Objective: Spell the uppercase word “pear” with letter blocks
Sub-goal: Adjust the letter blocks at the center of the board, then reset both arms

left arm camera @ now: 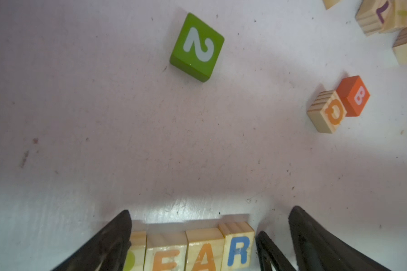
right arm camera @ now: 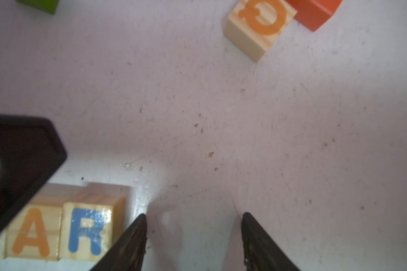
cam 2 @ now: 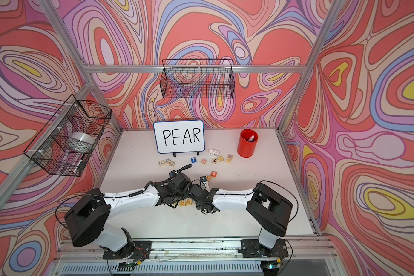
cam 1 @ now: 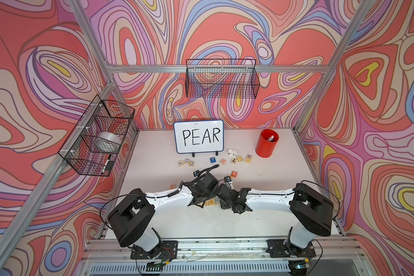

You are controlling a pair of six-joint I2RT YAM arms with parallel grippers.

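The letter blocks (left arm camera: 174, 239) lay side by side in a touching row on the white table (cam 1: 273, 172), near its front middle, under the two wrists that met above them. In the left wrist view the row read P, E, A, R, but the frame's edge cut off the lower part of each letter but the R. The P block (left arm camera: 139, 241) was half covered by a finger of the left gripper (left arm camera: 211, 209), so only a yellow-green curve of its letter showed. The E block (left arm camera: 166, 244), A block (left arm camera: 203, 239) and blue-lettered R block (left arm camera: 237, 246) were plainer.

The left gripper's fingers stood spread wide, one beyond each end of the row. Whether the one at the P touched it could not be told. Between the R block and the far finger stood a dark finger of the right gripper (right arm camera: 193, 214). In the right wrist view its fingers were moderately parted over bare table, holding nothing, one just beside the R block. A blurred black part of the left gripper hid the E and P there.

In both top views the wrists covered most of the row, and only a few letters peeped out between the arms.

Farther back lay a green block numbered 2 (left arm camera: 196, 48) and a wooden Q block (left arm camera: 327, 111) touching an orange B block (left arm camera: 353, 96). A whiteboard (cam 1: 198, 136) reading PEAR stood behind them.
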